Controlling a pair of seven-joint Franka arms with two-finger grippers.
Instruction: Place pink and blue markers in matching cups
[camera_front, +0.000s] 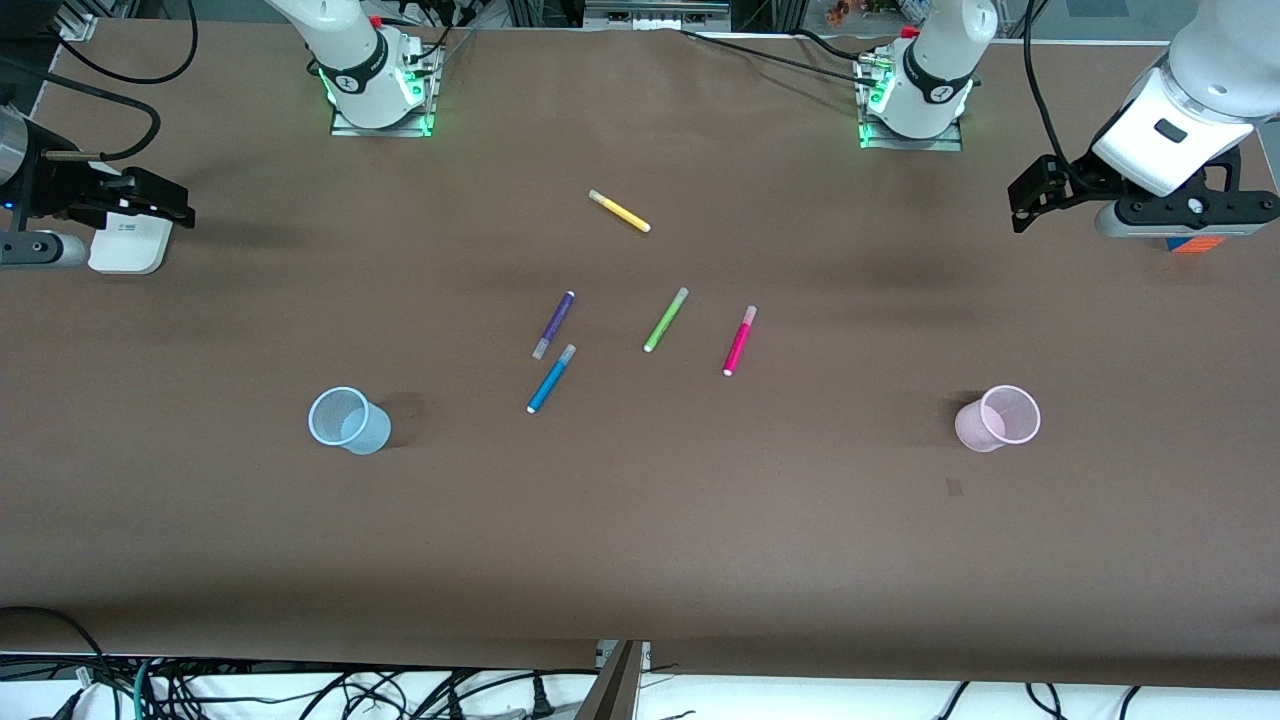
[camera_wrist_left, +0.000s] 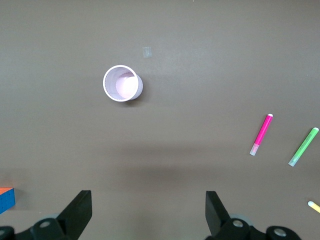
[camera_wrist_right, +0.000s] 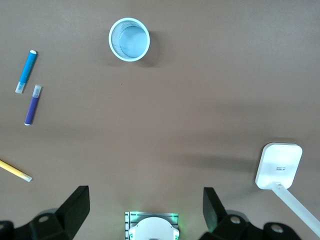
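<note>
The slim magenta-pink felt marker (camera_front: 740, 341) lies flat on the brown paper-covered bench (camera_front: 640, 540) near its middle, its paler translucent cap pointing toward the robots' bases and its white end toward the front camera. The slim bright-blue felt marker (camera_front: 551, 379) lies flat too, nearer the front camera and toward the right arm's end, capped end likewise toward the bases. The pale pink translucent plastic cup (camera_front: 998, 418), small and tapered, stands upright toward the left arm's end, well apart from the pink marker. The pale blue translucent plastic cup (camera_front: 348, 420), of the same shape with a finely ribbed wall, stands upright toward the right arm's end.

A purple pen (camera_front: 553, 325) lies just beside the blue marker, a lime-green pen (camera_front: 666, 320) lies between the purple pen and the pink marker, and a yellow pen (camera_front: 620, 211) lies closer to the bases.

The left gripper (camera_wrist_left: 148, 210) waits above the bench's edge at its own end, jaws spread wide and holding nothing. The right gripper (camera_wrist_right: 145, 207) waits likewise at its end, jaws wide, gripping nothing.
</note>
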